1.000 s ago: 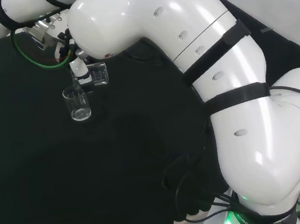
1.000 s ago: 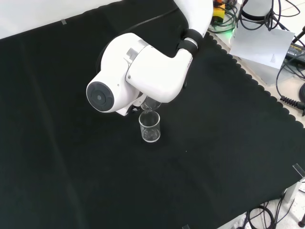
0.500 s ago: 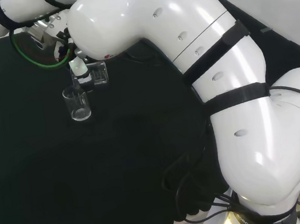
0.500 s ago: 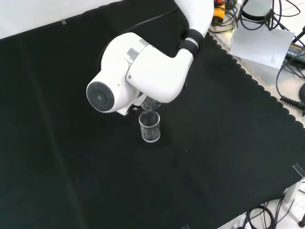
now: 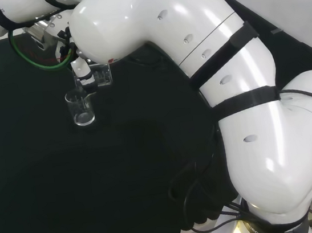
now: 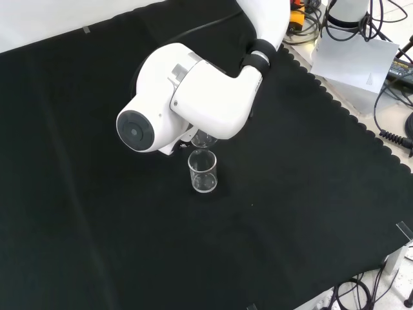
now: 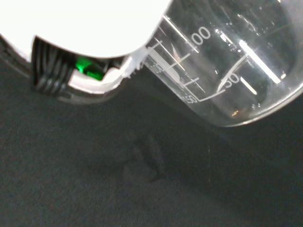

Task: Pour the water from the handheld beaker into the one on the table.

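Fingers [image 5: 83, 72] of mine curl round the tipped glass beaker [image 5: 99, 77] at the head view's upper left — its lip just above the upright beaker [image 5: 80, 108] on the bench [image 5: 49, 182].

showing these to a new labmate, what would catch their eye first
The big white arm dominates the right of the head view, and in the front view its link with the round grey cap stands over the middle of the black cloth. Just below that link, a clear beaker stands upright on the cloth. A second beaker is tipped right above it, in the hand.
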Robot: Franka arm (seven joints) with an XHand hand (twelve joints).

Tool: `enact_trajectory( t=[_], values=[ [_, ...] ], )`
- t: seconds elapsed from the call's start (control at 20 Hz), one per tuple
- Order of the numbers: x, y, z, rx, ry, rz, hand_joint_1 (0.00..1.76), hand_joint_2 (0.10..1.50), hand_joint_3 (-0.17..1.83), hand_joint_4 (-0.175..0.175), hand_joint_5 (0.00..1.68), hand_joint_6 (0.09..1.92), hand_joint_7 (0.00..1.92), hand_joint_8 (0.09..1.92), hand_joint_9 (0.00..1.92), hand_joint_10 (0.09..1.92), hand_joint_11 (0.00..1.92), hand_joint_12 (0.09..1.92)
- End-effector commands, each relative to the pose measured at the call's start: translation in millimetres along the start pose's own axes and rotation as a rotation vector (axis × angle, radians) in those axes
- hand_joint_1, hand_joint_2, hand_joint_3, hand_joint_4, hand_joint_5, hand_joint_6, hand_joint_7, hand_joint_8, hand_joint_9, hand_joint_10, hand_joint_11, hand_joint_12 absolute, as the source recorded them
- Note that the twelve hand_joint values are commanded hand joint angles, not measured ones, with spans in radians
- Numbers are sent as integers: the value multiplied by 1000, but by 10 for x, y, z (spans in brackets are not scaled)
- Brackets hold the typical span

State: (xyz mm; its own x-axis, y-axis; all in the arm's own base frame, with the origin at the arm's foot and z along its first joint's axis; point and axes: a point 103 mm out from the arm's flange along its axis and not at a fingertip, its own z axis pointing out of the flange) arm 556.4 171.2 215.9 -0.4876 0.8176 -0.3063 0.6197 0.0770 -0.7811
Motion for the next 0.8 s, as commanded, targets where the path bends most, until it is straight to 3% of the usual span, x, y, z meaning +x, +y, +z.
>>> enact_trajectory(
  t=[0.05, 0.25, 0.8],
  values=[
    [19, -40, -32, -2, -12, 1, 1308, 633, 709, -175, 1240, 726, 1295, 700, 1662, 87, 1194, 852],
    [69, -93, -103, 6, -36, 23, 1308, 633, 709, -175, 1240, 727, 1295, 701, 1663, 87, 1195, 851],
    [65, -97, -102, 14, -49, 29, 1308, 632, 711, -175, 1239, 729, 1294, 703, 1664, 87, 1197, 849]
  ],
)
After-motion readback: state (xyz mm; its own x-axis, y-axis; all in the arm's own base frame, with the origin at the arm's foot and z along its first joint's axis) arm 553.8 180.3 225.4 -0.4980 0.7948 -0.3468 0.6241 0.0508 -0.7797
